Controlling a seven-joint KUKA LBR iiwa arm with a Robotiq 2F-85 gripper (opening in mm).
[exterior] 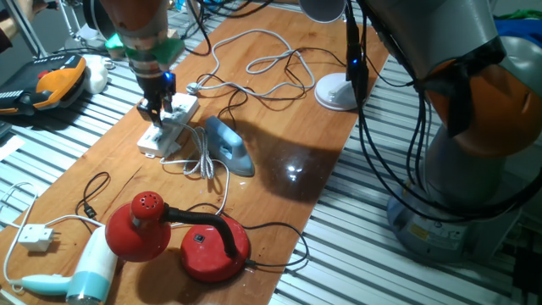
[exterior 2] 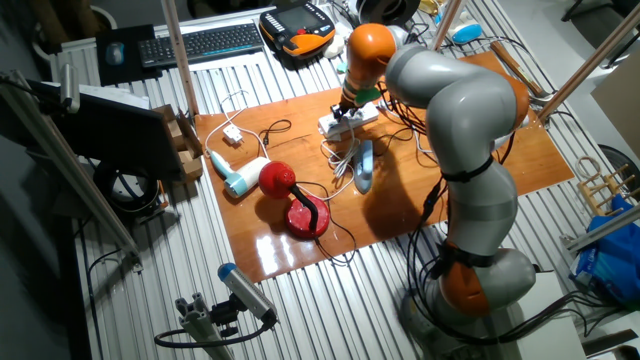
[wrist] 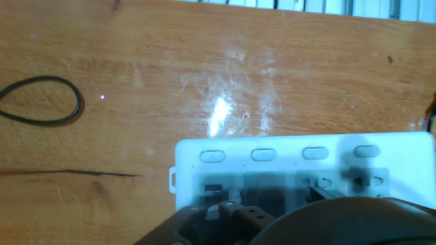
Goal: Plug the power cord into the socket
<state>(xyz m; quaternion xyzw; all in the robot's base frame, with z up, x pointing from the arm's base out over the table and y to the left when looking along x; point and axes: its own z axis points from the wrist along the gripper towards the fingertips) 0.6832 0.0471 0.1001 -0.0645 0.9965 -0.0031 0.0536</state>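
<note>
The socket (exterior: pixel 182 110) (exterior 2: pixel 362 116) is a long white power strip lying on the wooden table; in the hand view it (wrist: pixel 300 153) fills the lower right, showing a row of outlets. My gripper (exterior: pixel 155 117) (exterior 2: pixel 345 112) (wrist: pixel 238 218) points straight down onto the strip's near half, its fingers part open above a small white plug that sits against the strip. The power cord (exterior: pixel 201 163) (exterior 2: pixel 342 160) lies in loose whitish loops between the strip and the light-blue iron (exterior: pixel 229 146) (exterior 2: pixel 364 165). The contact between plug and outlet is hidden by the fingers.
A red lamp (exterior: pixel 199 241) and a hair dryer (exterior: pixel 89 271) lie at the near end of the table, with a small boxy adapter (exterior: pixel 35 237). A white lamp base (exterior: pixel 337 91) and white cable loops (exterior: pixel 254 59) sit behind. A black cord loop (wrist: pixel 41 101) lies left of the strip.
</note>
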